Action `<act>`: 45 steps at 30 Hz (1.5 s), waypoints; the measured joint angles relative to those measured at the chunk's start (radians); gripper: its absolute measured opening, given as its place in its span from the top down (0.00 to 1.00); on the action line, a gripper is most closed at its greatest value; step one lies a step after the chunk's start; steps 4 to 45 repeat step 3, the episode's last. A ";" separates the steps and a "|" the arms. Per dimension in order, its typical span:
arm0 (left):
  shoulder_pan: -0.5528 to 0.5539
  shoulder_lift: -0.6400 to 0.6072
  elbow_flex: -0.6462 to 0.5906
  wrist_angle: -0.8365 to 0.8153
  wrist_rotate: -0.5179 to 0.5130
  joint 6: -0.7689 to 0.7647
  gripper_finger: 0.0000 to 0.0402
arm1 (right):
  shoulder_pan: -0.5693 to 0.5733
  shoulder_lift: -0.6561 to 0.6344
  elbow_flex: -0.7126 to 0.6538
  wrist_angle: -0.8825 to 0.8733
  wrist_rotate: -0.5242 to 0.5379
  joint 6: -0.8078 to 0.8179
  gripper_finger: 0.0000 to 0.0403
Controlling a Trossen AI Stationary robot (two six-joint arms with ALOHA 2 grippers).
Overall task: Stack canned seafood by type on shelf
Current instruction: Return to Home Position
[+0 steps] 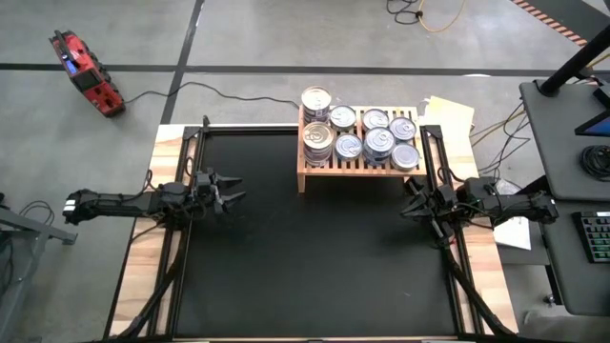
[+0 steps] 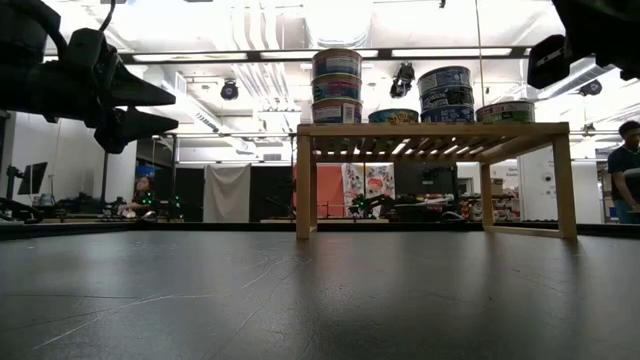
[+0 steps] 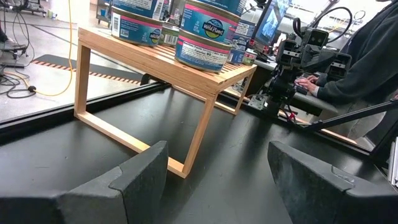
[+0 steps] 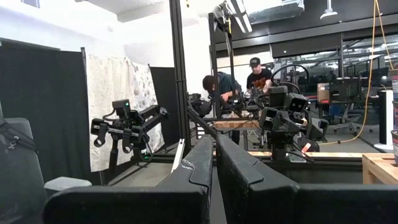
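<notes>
Cans (image 1: 363, 135) had silver lids, and their side labels were blue and teal with white print. Shelf (image 1: 349, 171) was pale wood with a slatted top; mat (image 1: 305, 257) was plain black, and the table (image 1: 133, 286) edging was light wood grain. Floor (image 1: 257, 38) was grey with dark lines, the device (image 1: 86, 71) on it red and black, the cable (image 1: 443, 19) yellow.

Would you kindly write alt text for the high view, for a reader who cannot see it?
Seen from above, a light-wood shelf at the black mat's far edge holds silver-lidded tins. The left gripper, open, and the right gripper, shut, hang at the mat's left and right sides, both empty.
</notes>
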 joint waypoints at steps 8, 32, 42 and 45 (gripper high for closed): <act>0.000 0.000 0.000 0.000 0.000 0.000 0.35 | 0.000 0.000 0.000 0.000 0.000 0.000 0.97; 0.000 0.000 0.000 0.000 0.000 0.000 0.35 | 0.000 0.000 0.000 0.000 0.000 0.000 0.97; 0.000 0.000 0.000 0.000 0.000 0.000 0.35 | 0.000 0.000 0.000 0.000 0.000 0.000 0.97; 0.000 0.000 0.000 0.000 0.000 0.000 0.35 | 0.000 0.000 0.000 0.000 0.000 0.000 0.97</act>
